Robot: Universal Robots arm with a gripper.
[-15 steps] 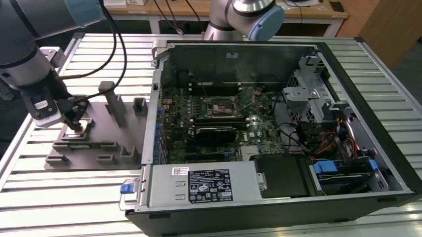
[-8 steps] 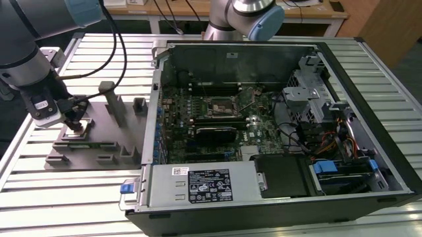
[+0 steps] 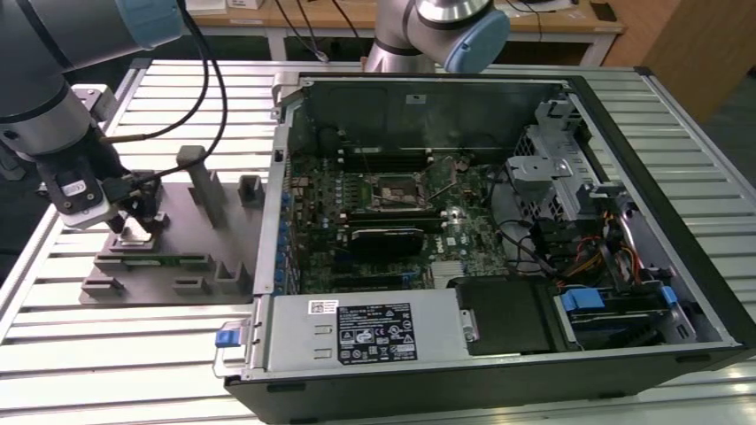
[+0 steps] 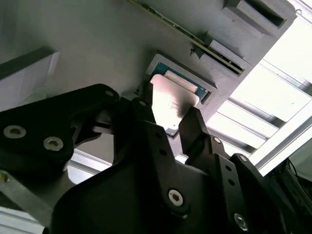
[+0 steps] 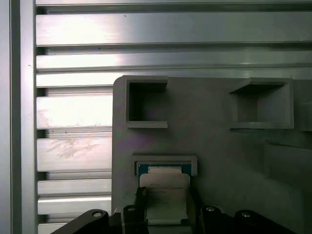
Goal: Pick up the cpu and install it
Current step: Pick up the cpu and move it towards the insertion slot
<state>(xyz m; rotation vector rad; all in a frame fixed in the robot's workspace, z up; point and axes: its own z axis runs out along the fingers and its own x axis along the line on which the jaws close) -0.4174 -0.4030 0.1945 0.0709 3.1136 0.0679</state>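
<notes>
The jaws are opening around two opposite edges of the cpu (image 4: pixel 168 97), as far as both wrist views show, with one black finger (image 4: pixel 195 129) on each side. The gripper (image 4: pixel 169 119) is hanging straight over the chip, so the chip is lying directly between the fingertips, not off to either side. Being nearly square, it is offering no real long axis. It is still sitting in its shallow pocket in the grey holder plate (image 5: pixel 219 146). Two empty square pockets (image 5: pixel 146 105) are lying just beyond it. The plate is resting on the slatted metal table (image 5: pixel 73 112). In the exterior view, the socket (image 3: pixel 396 188) is sitting well apart, toward that view's right, inside the open computer case (image 3: pixel 614 115). Count: one chip, one gripper, one socket.
</notes>
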